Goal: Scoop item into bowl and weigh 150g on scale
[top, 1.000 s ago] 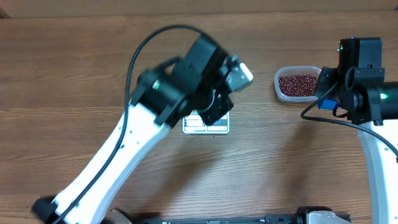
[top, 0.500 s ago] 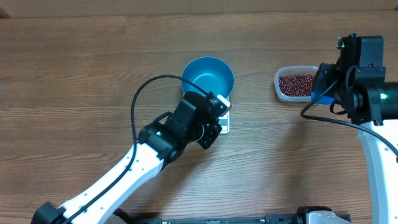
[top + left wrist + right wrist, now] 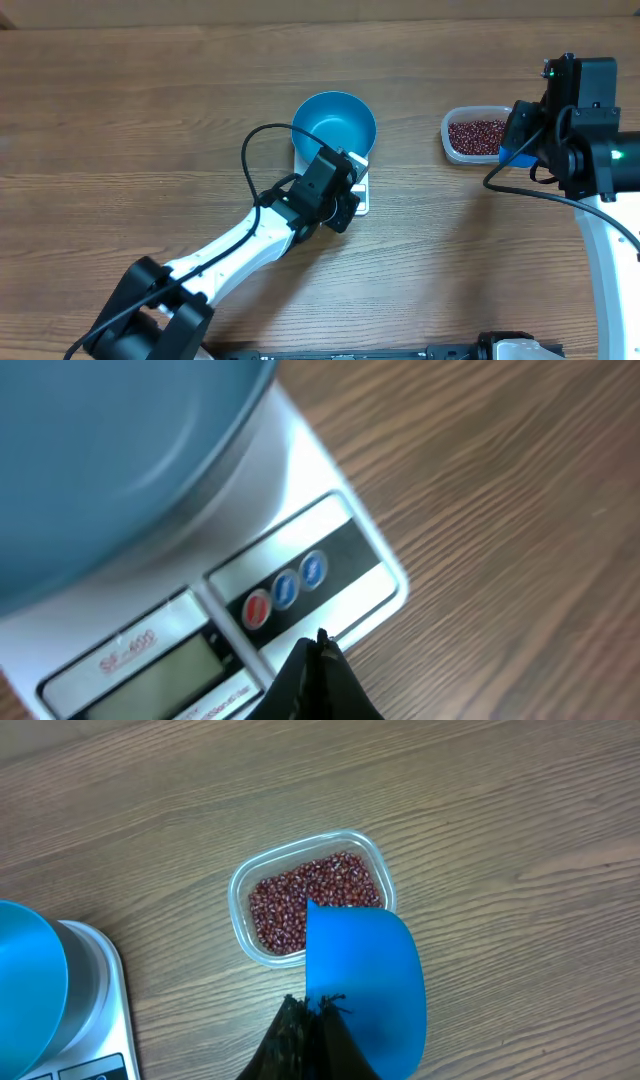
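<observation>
We judged the task barely begun: the bowl (image 3: 335, 122) sat on the scale (image 3: 300, 470) with nothing inside, and every one of the beans (image 3: 300, 895) lay in the tub (image 3: 240, 895), well apart to the right on the tabletop (image 3: 120, 120). The left fingers (image 3: 315, 670) were pressed together, holding nothing, their tip just beside the buttons (image 3: 285, 588). The right fingers (image 3: 300, 1035) were clamped on the scoop (image 3: 365, 970), which pointed away from them over the tub's near rim. The scale's long axis ran near to far, with the display (image 3: 150, 680) edge nearest us. Scooping and weighing remained
</observation>
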`<state>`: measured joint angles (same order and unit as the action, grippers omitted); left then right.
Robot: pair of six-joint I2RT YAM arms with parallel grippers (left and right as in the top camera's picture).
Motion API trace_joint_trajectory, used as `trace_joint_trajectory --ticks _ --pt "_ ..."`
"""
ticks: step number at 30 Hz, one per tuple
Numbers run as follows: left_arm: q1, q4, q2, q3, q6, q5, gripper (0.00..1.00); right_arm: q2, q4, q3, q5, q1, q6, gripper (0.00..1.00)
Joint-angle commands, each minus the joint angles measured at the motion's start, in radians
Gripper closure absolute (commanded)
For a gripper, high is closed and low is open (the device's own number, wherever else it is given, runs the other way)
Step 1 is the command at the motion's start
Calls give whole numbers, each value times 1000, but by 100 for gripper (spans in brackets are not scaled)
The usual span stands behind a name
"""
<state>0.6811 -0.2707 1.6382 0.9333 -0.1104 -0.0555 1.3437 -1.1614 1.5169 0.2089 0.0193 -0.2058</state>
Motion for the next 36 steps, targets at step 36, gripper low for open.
trace_joint_trajectory --ticks 36 --pt "5 118 124 -11 -46 160 96 -6 -11 23 -28 -5 -3 96"
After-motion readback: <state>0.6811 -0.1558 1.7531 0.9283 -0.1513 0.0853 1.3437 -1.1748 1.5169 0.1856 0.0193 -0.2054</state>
